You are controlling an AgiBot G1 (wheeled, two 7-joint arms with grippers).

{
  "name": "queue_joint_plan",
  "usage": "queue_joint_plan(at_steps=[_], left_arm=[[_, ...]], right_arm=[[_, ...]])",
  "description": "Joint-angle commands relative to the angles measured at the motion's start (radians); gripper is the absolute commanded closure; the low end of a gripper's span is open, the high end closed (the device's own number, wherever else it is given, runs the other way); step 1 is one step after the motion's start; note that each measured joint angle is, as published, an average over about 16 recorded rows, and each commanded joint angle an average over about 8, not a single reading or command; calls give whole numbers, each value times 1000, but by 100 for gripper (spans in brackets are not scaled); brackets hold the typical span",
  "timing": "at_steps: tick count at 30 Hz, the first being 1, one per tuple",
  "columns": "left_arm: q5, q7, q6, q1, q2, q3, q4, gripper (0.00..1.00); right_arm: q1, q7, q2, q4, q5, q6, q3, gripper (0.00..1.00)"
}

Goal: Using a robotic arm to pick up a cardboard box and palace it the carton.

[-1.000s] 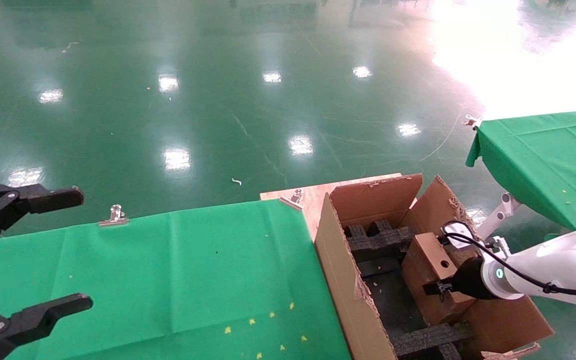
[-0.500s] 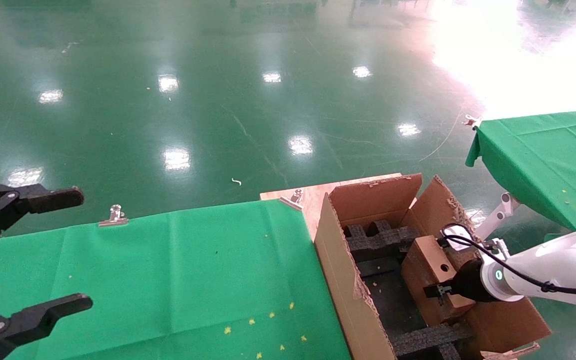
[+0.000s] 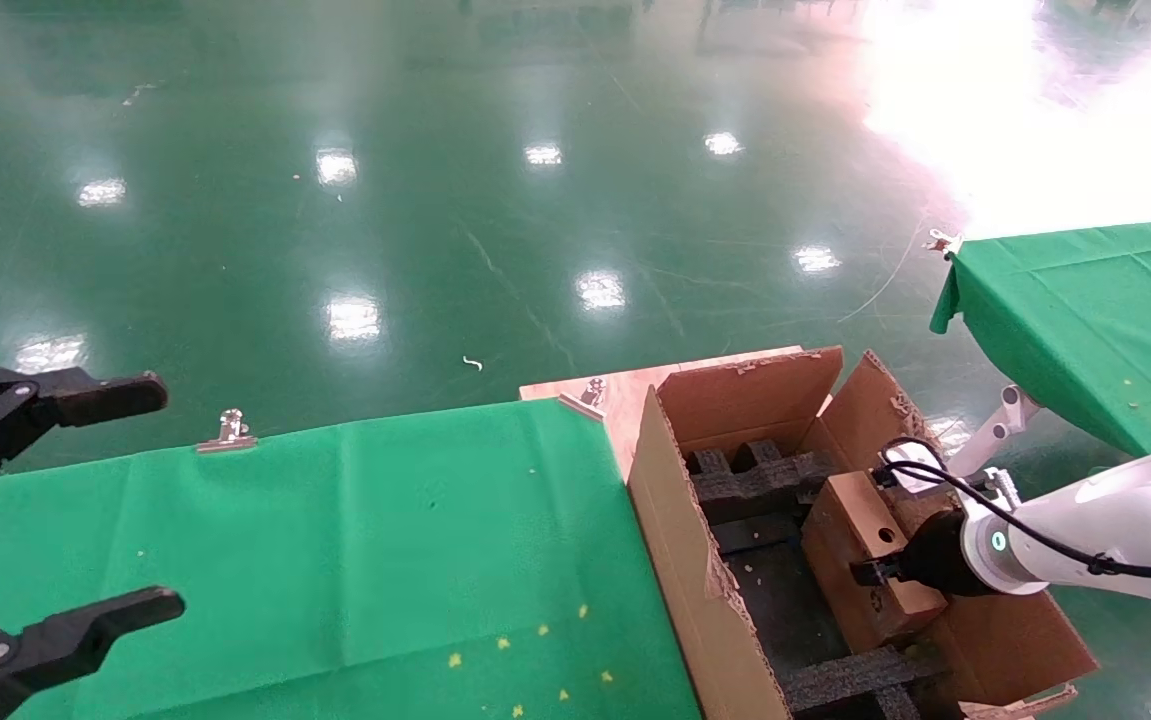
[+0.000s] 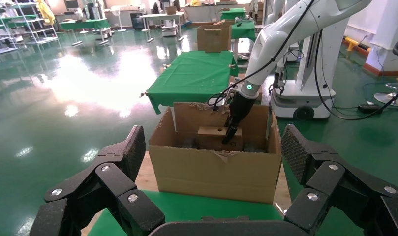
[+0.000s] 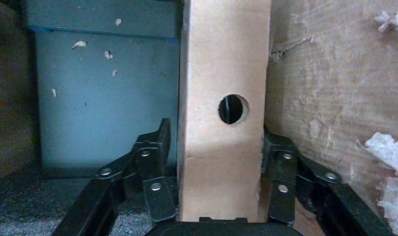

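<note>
Head view showed the small brown cardboard box (image 3: 870, 555) with one round hole, tilted inside the big carton (image 3: 695, 560) at the right, right gripper (image 3: 870, 572) opening around its two sides, left gripper (image 3: 45, 510) spread wide at the near left over the green table (image 3: 355, 560)

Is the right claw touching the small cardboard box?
Touching: the right wrist view shows the right claw with one finger against the side of the cardboard box.
</note>
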Motion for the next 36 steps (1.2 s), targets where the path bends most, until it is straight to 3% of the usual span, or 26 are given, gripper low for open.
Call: queue_joint_plan(at_steps=[1,9,16,21,29,36], left_arm=[[0,0,0,0,0,0,0,0],[0,0,0,0,0,0,0,0],[0,0,0,0,0,0,0,0],[0,0,0,0,0,0,0,0],[0,0,0,0,0,0,0,0],[-1,0,0,0,0,0,0,0]], right_arm=[[3,-1,4,6,-2,-2,0,0],[74,3,28,51,-26,-10,29,0],[191,-8,37,112,2,-27,92,0],[279,-59,36,177,97,-36,153,0],[362,-183,34,224,339,-65,251,0],[377,-206,33,228,390,-80,277,0]])
